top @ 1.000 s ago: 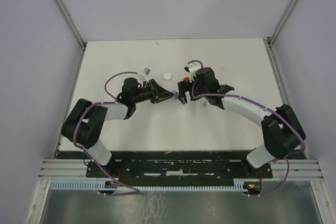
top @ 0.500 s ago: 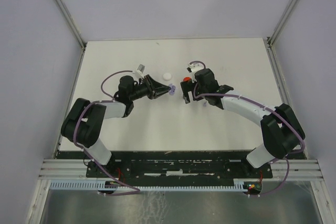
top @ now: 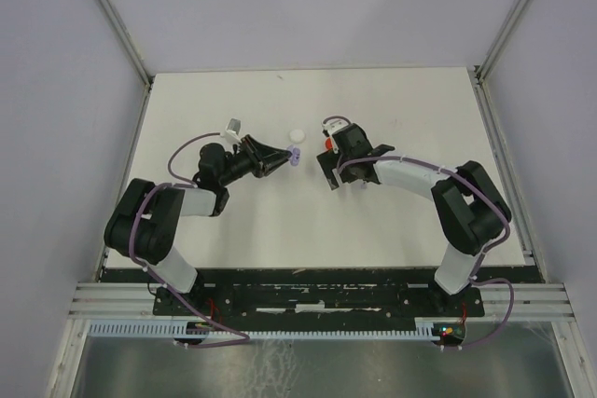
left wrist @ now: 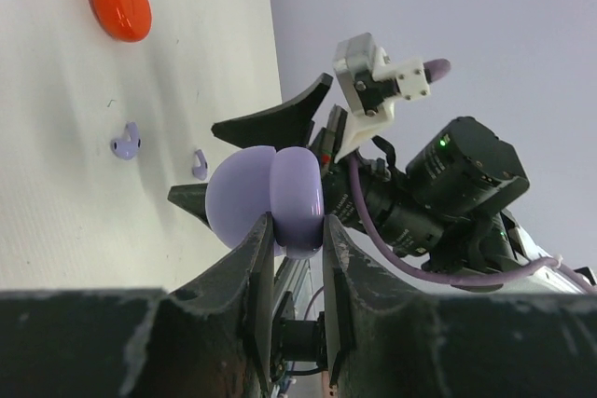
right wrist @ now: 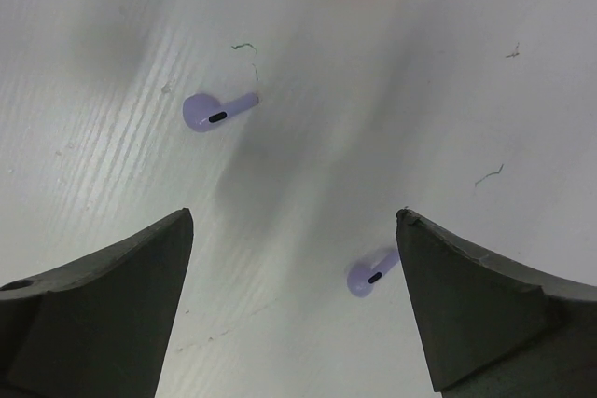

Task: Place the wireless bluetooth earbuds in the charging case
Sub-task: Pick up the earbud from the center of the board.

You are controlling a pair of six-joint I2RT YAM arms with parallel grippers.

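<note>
**Left wrist view:** the left gripper (left wrist: 297,230) pinches the pale purple charging case (left wrist: 266,195) between its fingers (left wrist: 256,263). Beyond it, on the table (left wrist: 56,212), lie two purple earbuds (left wrist: 126,144) and a red disc (left wrist: 119,4). **Right wrist view:** the right gripper (right wrist: 294,219) is spread wide and holds nothing. The two earbuds lie apart on the surface between its fingers, neither touched. **Overhead view:** only here does a white disc (top: 297,135) show, just beyond the case; the earbuds are too small to make out. **Change:** compared with one second earlier, the left gripper has drawn back to the left, away from the right gripper, carrying the case with it.
</note>
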